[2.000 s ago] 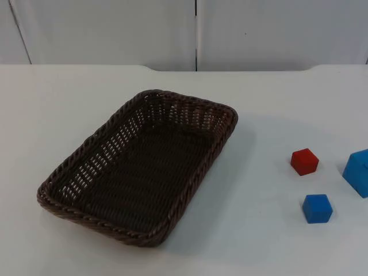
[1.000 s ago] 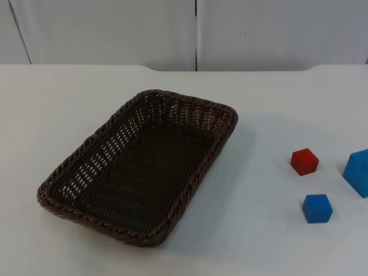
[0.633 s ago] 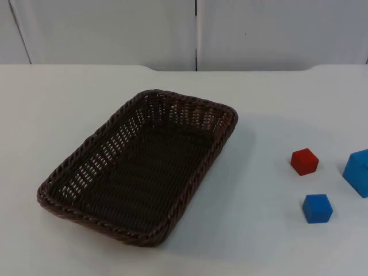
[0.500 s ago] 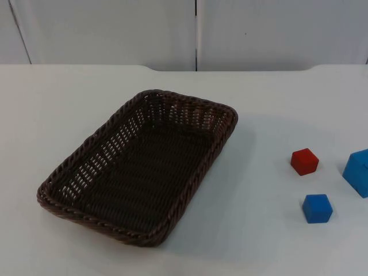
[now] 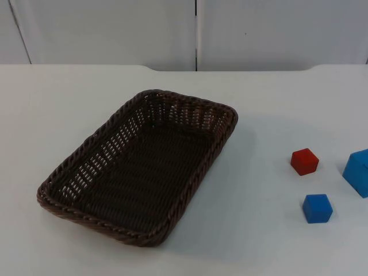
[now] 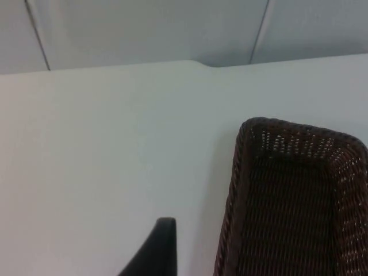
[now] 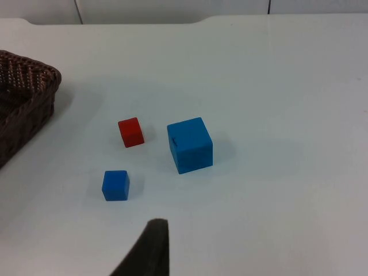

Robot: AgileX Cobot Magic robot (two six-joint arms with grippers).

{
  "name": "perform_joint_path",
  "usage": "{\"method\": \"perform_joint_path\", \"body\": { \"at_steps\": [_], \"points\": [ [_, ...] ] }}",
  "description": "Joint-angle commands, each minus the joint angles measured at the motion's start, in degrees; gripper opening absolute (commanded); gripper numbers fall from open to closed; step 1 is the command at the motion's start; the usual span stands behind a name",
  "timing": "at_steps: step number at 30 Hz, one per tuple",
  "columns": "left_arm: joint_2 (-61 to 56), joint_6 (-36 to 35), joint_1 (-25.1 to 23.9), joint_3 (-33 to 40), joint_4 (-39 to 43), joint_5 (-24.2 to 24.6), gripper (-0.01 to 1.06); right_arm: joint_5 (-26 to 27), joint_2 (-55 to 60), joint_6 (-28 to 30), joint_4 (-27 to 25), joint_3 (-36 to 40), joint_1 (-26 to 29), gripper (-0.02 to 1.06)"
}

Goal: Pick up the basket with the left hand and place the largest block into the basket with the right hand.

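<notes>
Inspecting the opening step: basket (image 5: 190, 118) found flat on the white surface (image 5: 270, 241), dark woven, rectangular, with nothing in it, not yet lifted. Left tool (image 6: 155, 253) positioned beside the basket, off one long rim, over bare surface and clear of the weave; released or clenched cannot be told. Right tool (image 7: 149, 250) positioned on the basket's opposite side, facing the three blocks and touching none; state likewise cannot be told; judged to be waiting. Large blue block (image 5: 357, 172) located well apart from the basket, to its right, resting square on the surface. Red block (image 5: 304, 161) set between the basket and the large blue block, near the latter but not touching it. Small blue block (image 5: 317, 208) also to the basket's right, closer to the basket than the large blue block, apart from both other blocks. Step in hand judged as the left arm's approach to the basket, grasp not made. Next move calls for bringing the left tool across onto the nearest rim, straddling the woven wall, clamping firmly and raising level. Only then worth sending the right tool down over the large blue block, squared to its faces, keeping off the red block alongside. Risk noted: shallow, sloped wall may slip or tip the basket on lifting.
</notes>
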State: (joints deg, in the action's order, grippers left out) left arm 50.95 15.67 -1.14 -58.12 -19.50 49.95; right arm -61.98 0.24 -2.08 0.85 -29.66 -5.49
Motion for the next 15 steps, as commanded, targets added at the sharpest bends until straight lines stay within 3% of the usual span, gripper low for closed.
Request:
{"method": "perform_joint_path", "body": {
  "at_steps": [1,15],
  "points": [
    [3.9,2.6,-0.2,-2.0,-3.0,-1.0,1.05,0.2,-0.2,0.1,0.0,0.2,0.4,1.05],
    [18.1,11.9,0.0,-3.9,-12.9,-2.4,1.05,0.2,-0.2,0.1,0.1,0.2,0.4,1.05]
  ]
}}
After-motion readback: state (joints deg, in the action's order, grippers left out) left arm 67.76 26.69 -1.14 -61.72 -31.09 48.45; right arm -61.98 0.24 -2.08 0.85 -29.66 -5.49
